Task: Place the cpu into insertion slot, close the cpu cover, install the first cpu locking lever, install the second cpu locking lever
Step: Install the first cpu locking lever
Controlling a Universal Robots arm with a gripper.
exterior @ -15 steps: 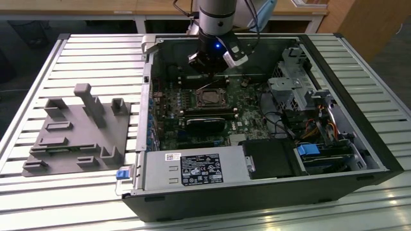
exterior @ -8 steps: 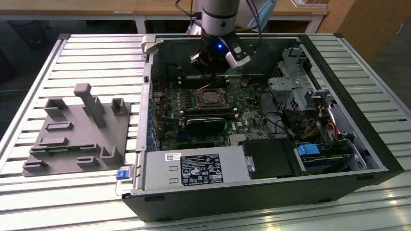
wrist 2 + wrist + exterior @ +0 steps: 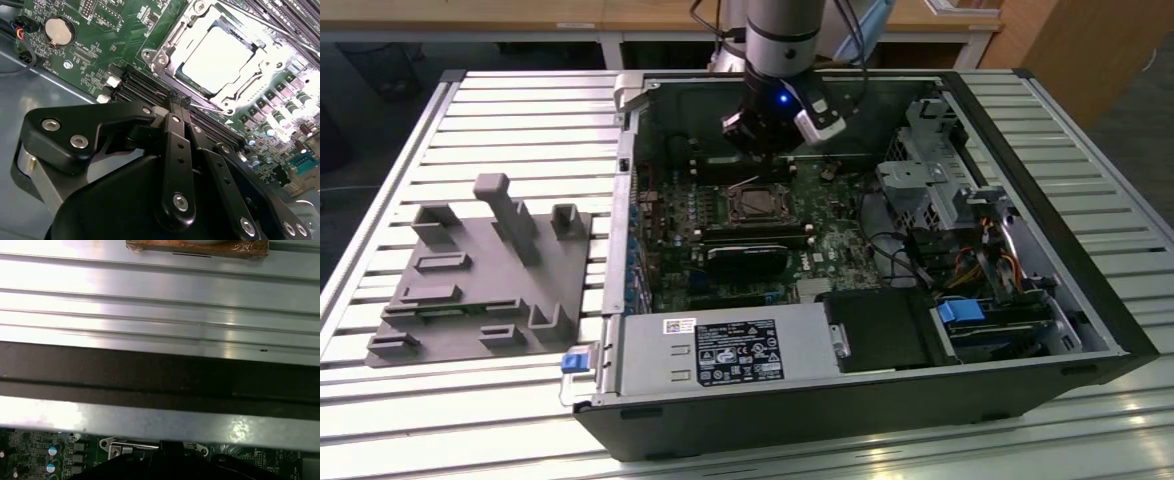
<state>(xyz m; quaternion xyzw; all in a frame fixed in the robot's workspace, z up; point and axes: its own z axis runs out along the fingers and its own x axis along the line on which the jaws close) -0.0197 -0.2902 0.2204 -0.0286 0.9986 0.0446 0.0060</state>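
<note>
So the gripper [image 3: 176, 102] is hanging inside the open PC case [image 3: 1067, 330] on the slatted tabletop [image 3: 520, 110], fingers pinched together with nothing between them as far as I can see. The cpu [image 3: 216, 59] is already sitting in the insertion slot [image 3: 172, 65], pale silver top facing up, and the cpu cover [image 3: 200, 12] frame looks to be lying around it, though I can't tell if it's fully down or latched. In the second wrist view, the socket sits just beyond the fingertips, close but not touching. In the exterior view the gripper hovers at the socket's far edge [image 3: 755, 204], toward the back wall of the case.
</note>
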